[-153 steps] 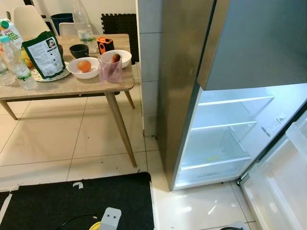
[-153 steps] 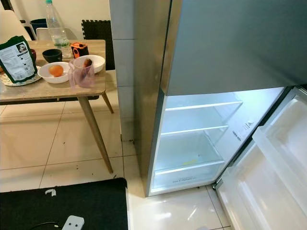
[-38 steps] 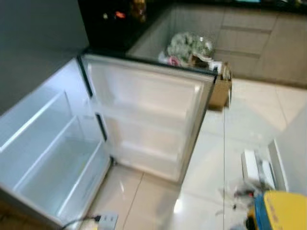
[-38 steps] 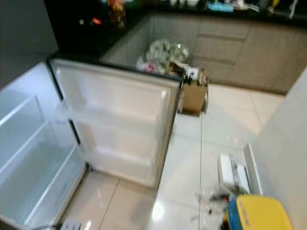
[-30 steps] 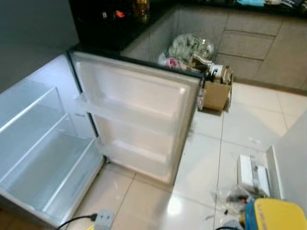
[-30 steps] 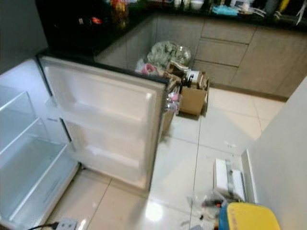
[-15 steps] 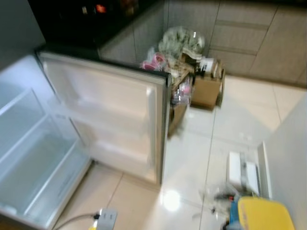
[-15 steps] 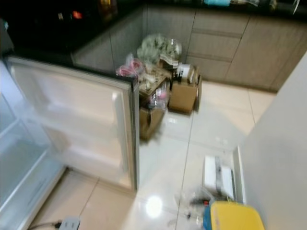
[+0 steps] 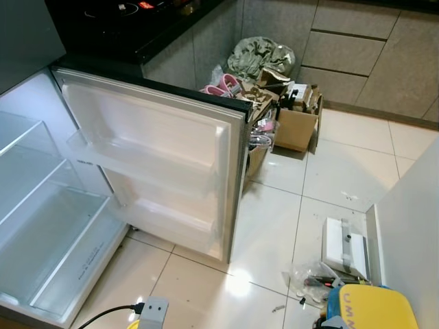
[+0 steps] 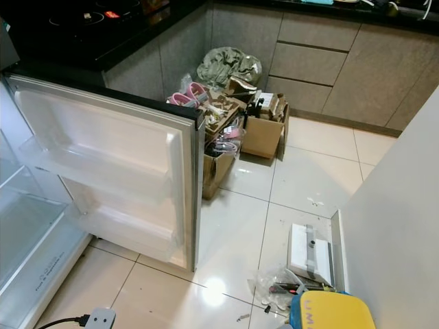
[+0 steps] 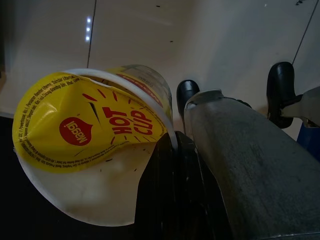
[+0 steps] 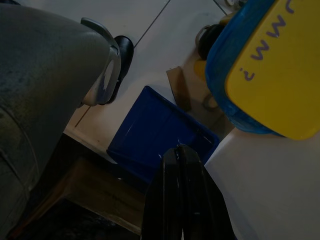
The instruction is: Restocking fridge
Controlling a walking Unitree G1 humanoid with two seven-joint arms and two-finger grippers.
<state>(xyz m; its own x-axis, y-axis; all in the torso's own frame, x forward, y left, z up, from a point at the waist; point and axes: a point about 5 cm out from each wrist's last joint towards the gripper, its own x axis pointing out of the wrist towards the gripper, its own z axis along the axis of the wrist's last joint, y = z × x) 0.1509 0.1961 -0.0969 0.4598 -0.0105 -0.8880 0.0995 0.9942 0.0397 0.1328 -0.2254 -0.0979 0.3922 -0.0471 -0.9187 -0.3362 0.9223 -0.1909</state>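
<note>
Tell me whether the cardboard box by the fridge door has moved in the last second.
No. The cardboard box sits at the same spot against the grey cabinets and beside the fridge door; only the camera shifted.

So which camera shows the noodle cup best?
The left wrist view: the Maggi Hot Cup sits close up, yellow lid readable, pressed against the left end effector. Neither eye view lets me make it out.

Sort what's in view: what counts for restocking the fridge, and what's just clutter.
For the job:
- open fridge door
- fridge shelves
- noodle cup, held by the left gripper

Lying about:
- cardboard boxes
- green bag
- white box
- yellow lid
- power strip
</note>
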